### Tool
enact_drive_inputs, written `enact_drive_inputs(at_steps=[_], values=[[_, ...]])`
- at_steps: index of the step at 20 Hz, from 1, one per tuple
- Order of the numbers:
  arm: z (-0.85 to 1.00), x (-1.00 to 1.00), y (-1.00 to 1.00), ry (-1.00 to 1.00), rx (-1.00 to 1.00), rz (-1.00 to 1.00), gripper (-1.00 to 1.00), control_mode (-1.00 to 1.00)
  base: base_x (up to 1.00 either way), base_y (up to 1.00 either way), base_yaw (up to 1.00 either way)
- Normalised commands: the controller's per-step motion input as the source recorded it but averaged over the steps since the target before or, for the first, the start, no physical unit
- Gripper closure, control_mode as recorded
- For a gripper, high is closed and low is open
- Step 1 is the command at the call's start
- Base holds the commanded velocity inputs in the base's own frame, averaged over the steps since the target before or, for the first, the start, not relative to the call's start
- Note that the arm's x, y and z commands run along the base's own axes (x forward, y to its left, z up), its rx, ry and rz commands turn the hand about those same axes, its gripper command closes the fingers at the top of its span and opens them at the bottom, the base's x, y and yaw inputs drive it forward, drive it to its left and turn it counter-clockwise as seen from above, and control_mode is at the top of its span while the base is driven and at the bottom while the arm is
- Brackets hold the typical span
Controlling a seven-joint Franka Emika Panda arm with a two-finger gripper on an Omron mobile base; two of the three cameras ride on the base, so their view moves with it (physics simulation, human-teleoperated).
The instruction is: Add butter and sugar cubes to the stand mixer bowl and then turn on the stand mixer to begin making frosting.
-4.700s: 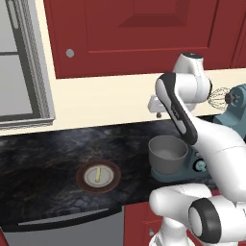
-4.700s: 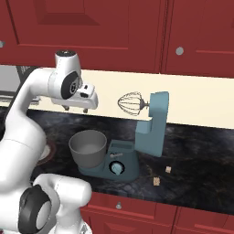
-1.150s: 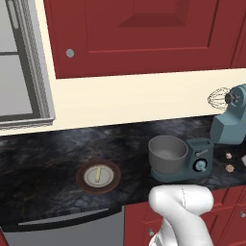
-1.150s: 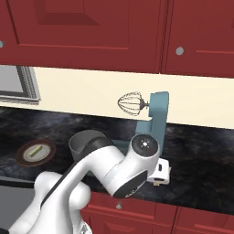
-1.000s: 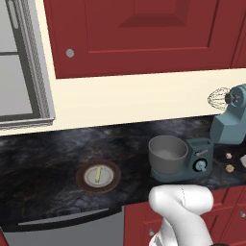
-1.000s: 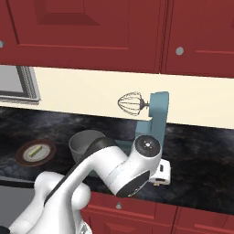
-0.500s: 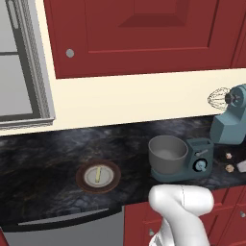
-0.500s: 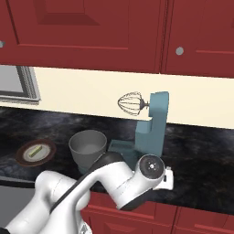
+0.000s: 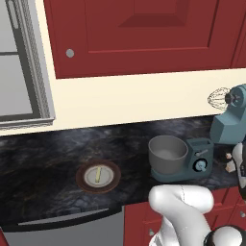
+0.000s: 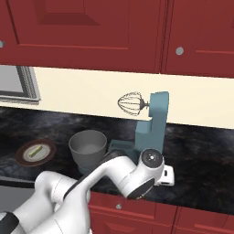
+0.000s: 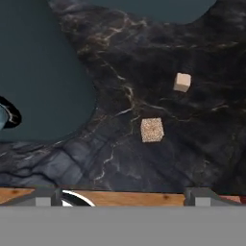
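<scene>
A: Sugar cubes first, by the look of it. The bigger cube lies near the middle of the hand view on the dark marbled worktop, and the smaller, paler cube sits up and to the right of it, apart.

B: Where is the pincer?

A: Its two grey tips stand at the bottom of the hand view, spread wide, nothing between them. The nearer cube is a bit right of their midline. I would shift that way, come straight down, and close only with one tip on each flat face, or the cube may skid on the smooth stone.

B: And the big things?

A: Red cabinets fill the top of the left base view, with a cream wall band below them. The teal stand mixer is at the right edge, head tilted up with its whisk clear. The grey stand mixer bowl sits on its base, right of centre, and seems empty.

B: The butter?

A: The butter is a pale stick on a brown-rimmed plate, lower left of centre, well apart from the bowl.

B: So little done yet?

A: I judge nothing is added. The mixer's knob is for last.
</scene>
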Motion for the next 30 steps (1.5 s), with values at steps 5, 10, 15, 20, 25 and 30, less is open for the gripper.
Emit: enact_drive_inputs(at_steps=[5,10,15,20,25,30], values=[[-0.40,0.40,-0.32,0.13,0.00,0.00,-1.00,-1.00,0.00,0.00,0.00],[-0.38,0.36,-0.37,0.07,0.03,0.04,-1.00,-1.00,0.00,0.00,0.00],[-0.36,0.21,-0.35,0.00,0.09,0.06,-1.00,-1.00,0.00,0.00,0.00],[-0.16,0.20,-0.15,0.00,0.11,0.04,-1.00,-1.00,0.00,0.00,0.00],[-0.06,0.03,0.10,0.00,0.04,0.00,-1.00,-1.00,0.00,0.00,0.00],[-0.15,0.01,0.20,-0.04,0.00,0.00,-1.00,-1.00,0.00,0.00,0.00]])
